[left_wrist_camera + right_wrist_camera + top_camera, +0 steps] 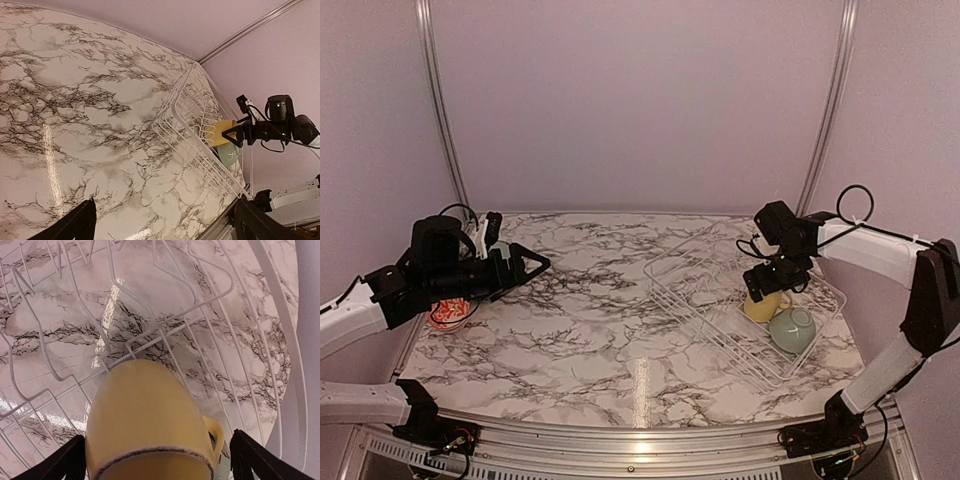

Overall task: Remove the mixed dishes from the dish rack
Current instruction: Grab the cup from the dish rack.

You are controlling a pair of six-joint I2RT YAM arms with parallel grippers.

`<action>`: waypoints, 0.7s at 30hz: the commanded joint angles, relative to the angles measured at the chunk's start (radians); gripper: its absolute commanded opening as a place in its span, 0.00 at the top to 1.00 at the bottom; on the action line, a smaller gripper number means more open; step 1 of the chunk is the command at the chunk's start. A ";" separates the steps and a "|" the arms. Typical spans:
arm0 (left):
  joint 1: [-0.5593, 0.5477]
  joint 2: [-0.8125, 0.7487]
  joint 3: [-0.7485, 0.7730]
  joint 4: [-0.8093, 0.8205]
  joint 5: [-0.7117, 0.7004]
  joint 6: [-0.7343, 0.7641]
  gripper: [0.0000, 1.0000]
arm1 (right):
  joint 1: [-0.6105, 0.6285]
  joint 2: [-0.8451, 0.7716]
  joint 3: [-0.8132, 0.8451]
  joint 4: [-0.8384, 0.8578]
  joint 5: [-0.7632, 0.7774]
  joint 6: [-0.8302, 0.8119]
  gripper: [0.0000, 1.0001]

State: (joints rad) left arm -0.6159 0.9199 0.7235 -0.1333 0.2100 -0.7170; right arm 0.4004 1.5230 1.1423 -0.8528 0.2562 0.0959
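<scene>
From above, the right gripper (778, 287) is seen open over the mug (763, 306), laid beside the bowl (791, 330) at the right end of the rack (700, 290), apparently for a grasp; in the left wrist view the left gripper (165, 210) is shown open and empty, well left of the rack; in the right wrist view the mug is framed between spread fingers (65, 462).

Top: above whole table (570, 330).
Left wrist: faces distant dish rack (190, 115) (shared).
Right wrist: close over yellow mug (145, 410).
</scene>
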 commanded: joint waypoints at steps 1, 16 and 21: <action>-0.005 0.014 0.019 -0.034 0.012 0.020 0.01 | 0.012 0.023 0.036 0.021 0.011 -0.062 0.04; -0.005 0.038 0.032 -0.075 -0.006 0.041 0.01 | 0.015 0.109 0.054 -0.001 0.027 -0.046 0.16; -0.005 0.047 0.038 -0.064 0.005 0.030 0.01 | 0.015 0.091 0.047 0.000 0.015 -0.024 0.25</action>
State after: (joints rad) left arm -0.6174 0.9539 0.7250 -0.1734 0.2092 -0.6918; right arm 0.4080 1.6211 1.1687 -0.8352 0.2577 0.0437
